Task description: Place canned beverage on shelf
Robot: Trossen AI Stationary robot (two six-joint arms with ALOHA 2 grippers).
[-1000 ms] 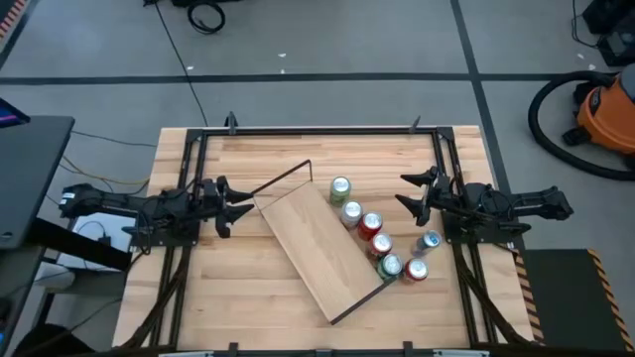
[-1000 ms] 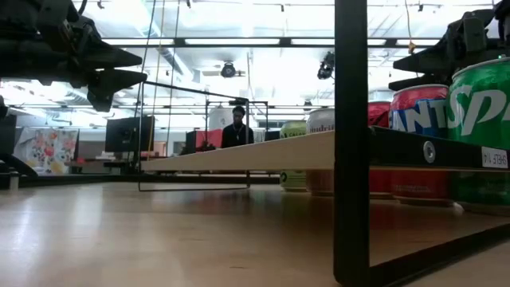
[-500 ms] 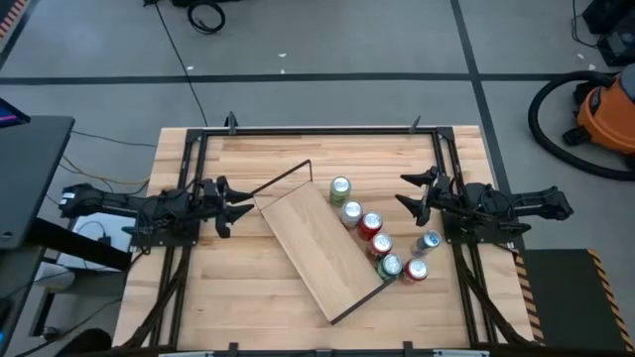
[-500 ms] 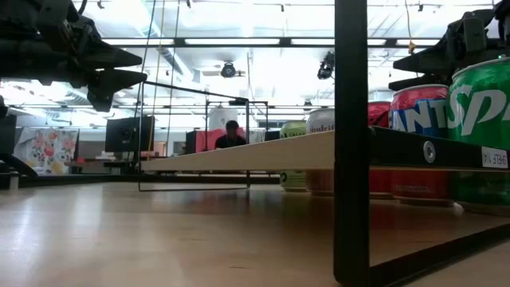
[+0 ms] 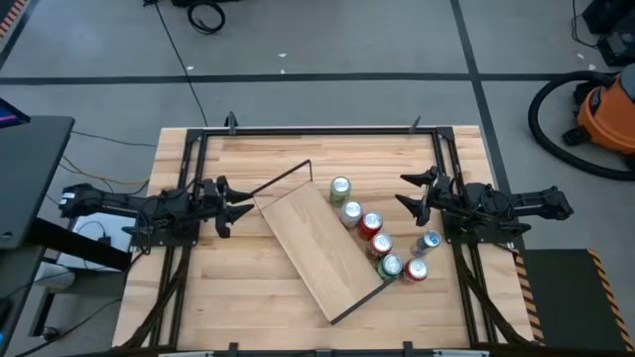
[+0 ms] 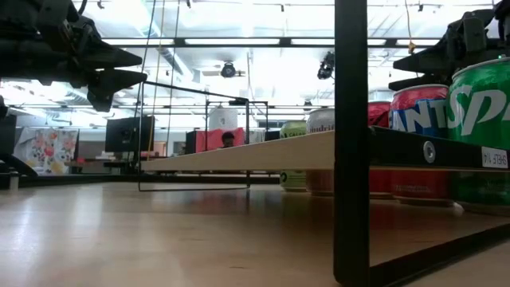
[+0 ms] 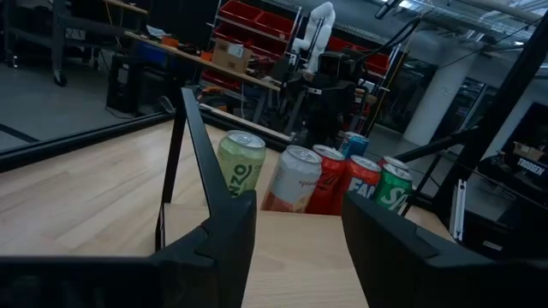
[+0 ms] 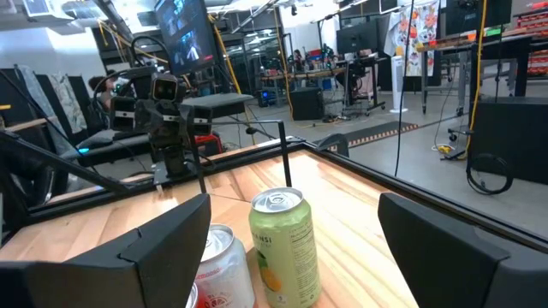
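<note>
Long light-wood shelf board with dark wire frame [image 5: 319,250] lay diagonally mid-table, seven upright drink cans [image 5: 378,241] just beside its right edge, left gripper [image 5: 234,204] and right gripper [image 5: 412,194] both released, hovering at opposite sides.

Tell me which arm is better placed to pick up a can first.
Probably the right arm. Its gripper is open on the cans' side of the shelf. The left gripper, also open, has the shelf between it and them.
</note>
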